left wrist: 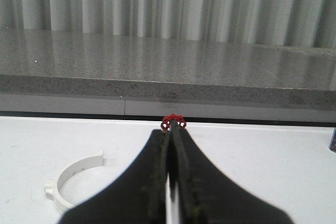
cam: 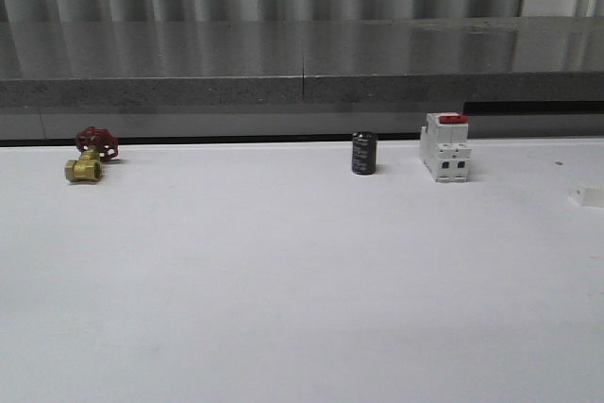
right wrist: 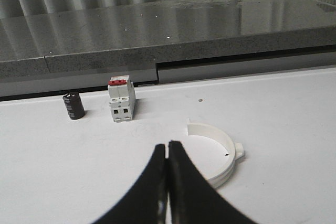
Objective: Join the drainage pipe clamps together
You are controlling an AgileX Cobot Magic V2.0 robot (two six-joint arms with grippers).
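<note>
One white half-ring drainage pipe clamp [left wrist: 71, 177] lies flat on the white table beside my left gripper [left wrist: 171, 132], apart from the black fingers. That gripper is shut with nothing between its fingers. The other white half-ring clamp [right wrist: 223, 153] lies on the table just beside my right gripper [right wrist: 167, 146], which is also shut and empty. A small white piece [cam: 590, 197] shows at the right edge of the front view.
At the back of the table [cam: 302, 290] stand a brass valve with a red handwheel [cam: 91, 156], a black cylinder [cam: 364, 153] and a white breaker with a red top [cam: 445, 145]. A grey stone ledge [cam: 302, 63] runs behind the table.
</note>
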